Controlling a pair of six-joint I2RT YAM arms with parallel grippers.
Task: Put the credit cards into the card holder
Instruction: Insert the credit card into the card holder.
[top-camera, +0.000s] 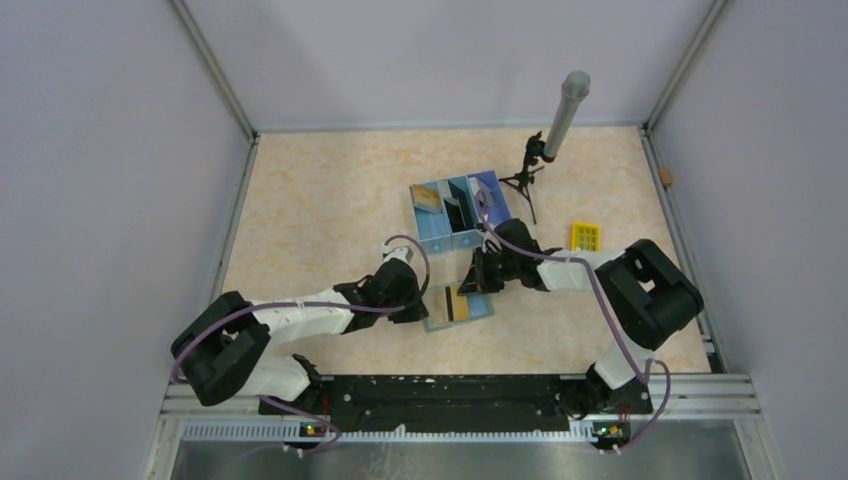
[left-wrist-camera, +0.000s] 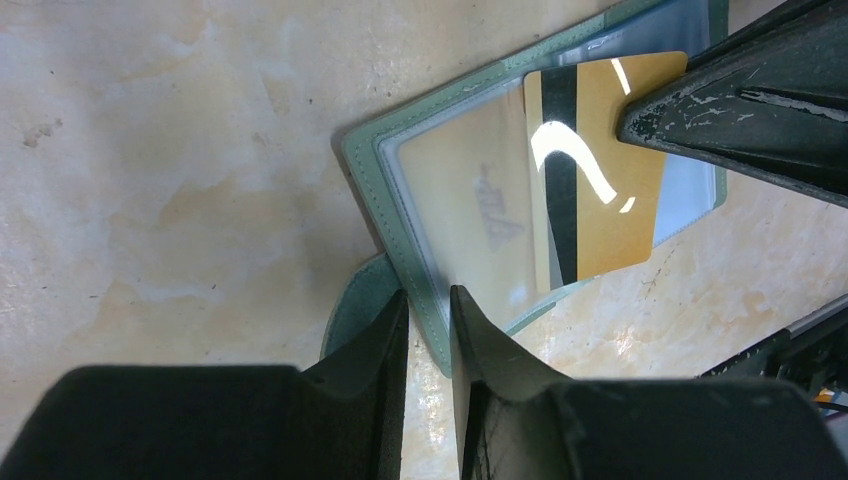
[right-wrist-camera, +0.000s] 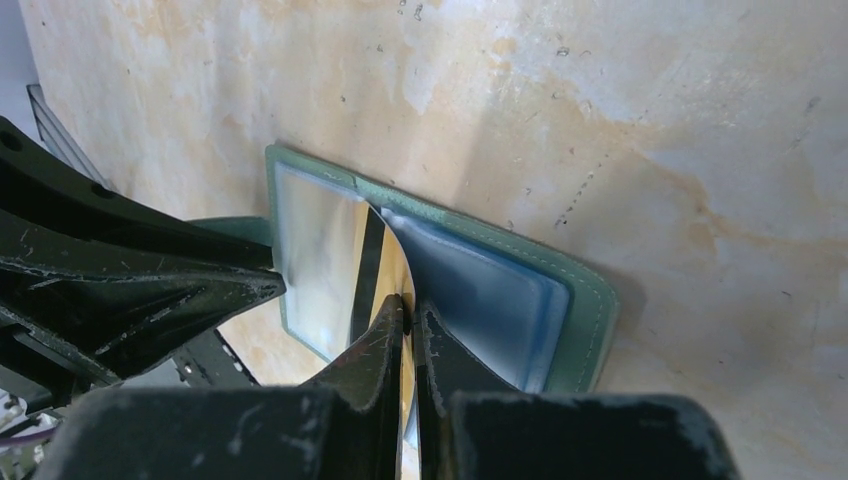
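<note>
The card holder (top-camera: 478, 311) lies open on the table, grey-green rim up and clear pockets showing (left-wrist-camera: 455, 195). My left gripper (top-camera: 425, 300) is partly open at its near edge, the rim between the fingertips (left-wrist-camera: 430, 318). A gold credit card (left-wrist-camera: 600, 190) with a black stripe slants over the holder's middle. My right gripper (right-wrist-camera: 408, 312) is shut on that card (right-wrist-camera: 392, 268) and holds it on edge. The card's lower edge meets the left clear pocket (right-wrist-camera: 312, 255); how far in it sits I cannot tell. The blue panel (right-wrist-camera: 490, 290) lies to its right.
A blue three-compartment tray (top-camera: 444, 240) stands behind the holder, with a gold card (top-camera: 428, 197) and a dark card (top-camera: 458, 212) standing in it. A microphone on a small tripod (top-camera: 560, 120) is at the back right. A yellow grid piece (top-camera: 585, 236) lies right of the tray.
</note>
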